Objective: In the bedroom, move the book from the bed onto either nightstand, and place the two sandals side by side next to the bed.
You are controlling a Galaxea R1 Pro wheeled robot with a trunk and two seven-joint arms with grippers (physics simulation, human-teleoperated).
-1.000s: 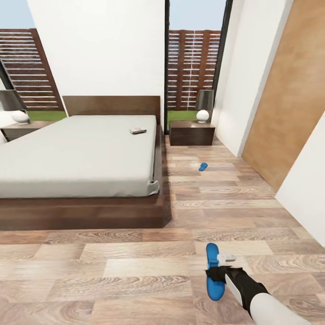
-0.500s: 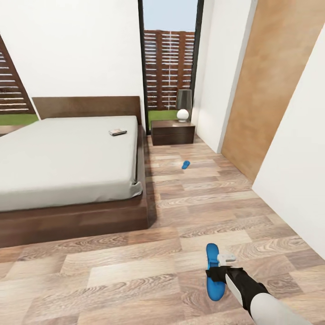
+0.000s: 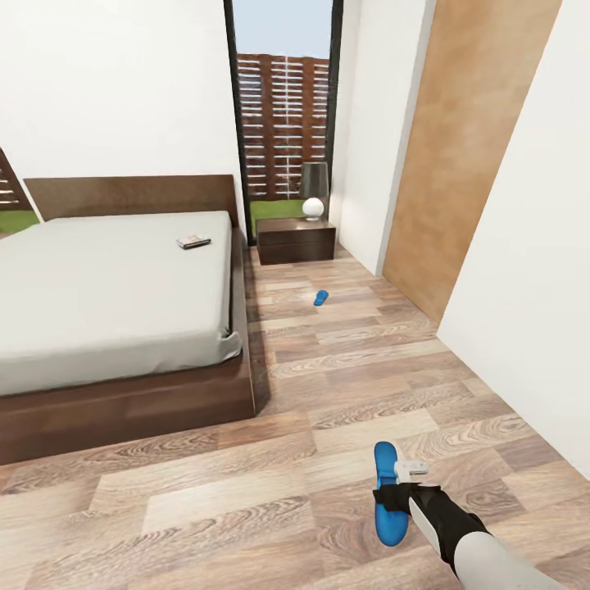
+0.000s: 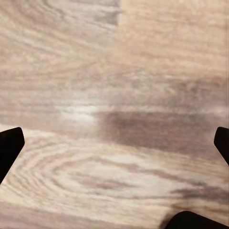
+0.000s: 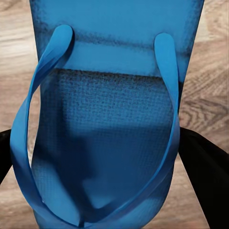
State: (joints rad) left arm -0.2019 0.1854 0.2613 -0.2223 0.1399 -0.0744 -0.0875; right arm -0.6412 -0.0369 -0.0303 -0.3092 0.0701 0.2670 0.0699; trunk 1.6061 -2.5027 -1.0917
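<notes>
Sandal [image 3: 389,495], bright blue, is clamped in the right gripper [image 3: 397,498] above the wood floor [image 3: 246,492], while its mate [image 3: 321,297] lies beside the bed [image 3: 106,295].

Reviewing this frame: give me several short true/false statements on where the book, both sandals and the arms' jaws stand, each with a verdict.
1. The book lies on the bed. True.
2. The right gripper holds a blue sandal. True; its jaws flank the sole.
3. The other sandal sits on the nightstand. False; it lies on the floor in front of the nightstand.
4. The left gripper grips the book. False; its jaws are apart over bare wood floor.
5. A lamp stands on the nightstand. True.
</notes>
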